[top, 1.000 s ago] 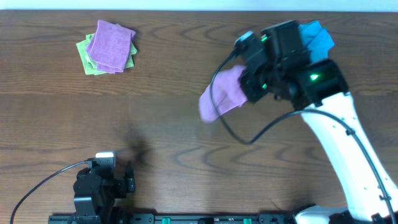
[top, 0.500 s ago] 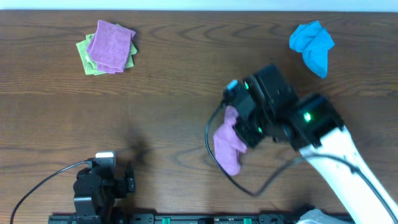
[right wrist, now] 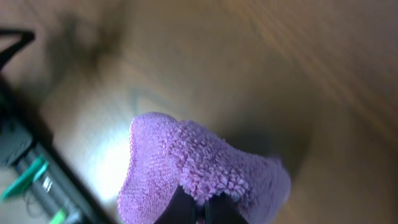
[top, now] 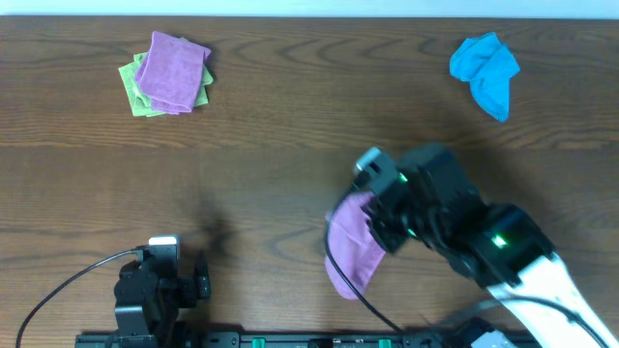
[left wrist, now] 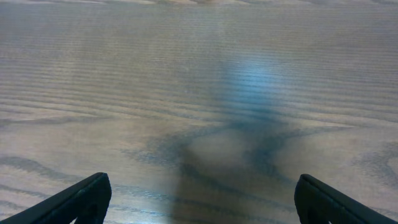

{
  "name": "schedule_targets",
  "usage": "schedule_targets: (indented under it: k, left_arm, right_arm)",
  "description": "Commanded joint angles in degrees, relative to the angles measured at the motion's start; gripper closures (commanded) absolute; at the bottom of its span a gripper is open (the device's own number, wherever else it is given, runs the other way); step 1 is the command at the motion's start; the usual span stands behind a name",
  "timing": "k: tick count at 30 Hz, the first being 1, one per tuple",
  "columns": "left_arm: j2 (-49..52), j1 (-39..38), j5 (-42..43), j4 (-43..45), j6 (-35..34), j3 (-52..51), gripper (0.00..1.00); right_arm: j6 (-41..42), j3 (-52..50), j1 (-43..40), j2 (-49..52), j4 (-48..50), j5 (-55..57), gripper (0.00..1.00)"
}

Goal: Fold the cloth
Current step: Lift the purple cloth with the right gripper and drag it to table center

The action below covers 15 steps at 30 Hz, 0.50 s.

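Two arms on show, only one working. Over on the left, the left gripper sits low over bare table, jaws spread wide with nothing between them. Up beyond it and well apart lies a folded stack, which looks like finished business.

Moving across, the purple cloth dangles from the right gripper, trailing out to that gripper's left and back toward the robot's base. Whether its lower end brushes the wood, I can't tell from above. The wrist view settles the grip: the fingers are pinched tight on a bunched edge, and the purple cloth balloons out ahead of them, the table a blur beneath. Far beyond the right gripper, a crumpled blue cloth waits.

My read is that this is the carry-and-place step, with folding not yet begun. The next move calls for lowering and laying the purple cloth flat in front of the arms, spread rather than heaped, so a corner can be picked for the fold
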Motion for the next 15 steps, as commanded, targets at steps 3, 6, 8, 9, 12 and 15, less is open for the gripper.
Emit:
schedule_targets:
  k: [3,6,8,9,12,15]
  left_arm:
    - [-0.4,-0.2,-0.8,-3.1,2.5,-0.7,0.05]
    - [-0.4,-0.2,-0.8,-3.1,2.5,-0.7,0.05]
    - [-0.4,-0.2,-0.8,-3.1,2.5,-0.7,0.05]
    - [-0.4,-0.2,-0.8,-3.1,2.5,-0.7,0.04]
    - [-0.4,-0.2,-0.8,-3.1,2.5,-0.7,0.04]
    - [-0.4,-0.2,-0.6,-2.8,2.5,-0.7,0.05]
  right_arm:
    - [-3.8,-1.4,0.4,14.9,16.1,2.7,0.99]
    - [-4.0,0.7,-0.7,26.6,33.3,10.7,0.19]
    - [-3.9,5.0,-0.8,30.9,33.4,11.2,0.01]
    - [-2.7,7.4,-0.7,32.0,31.4,11.2,0.01]
    - [1.8,11.3,-0.7,32.2,26.7,11.2,0.01]
    - [5.9,12.6,-0.9,30.2,22.1,11.2,0.01]
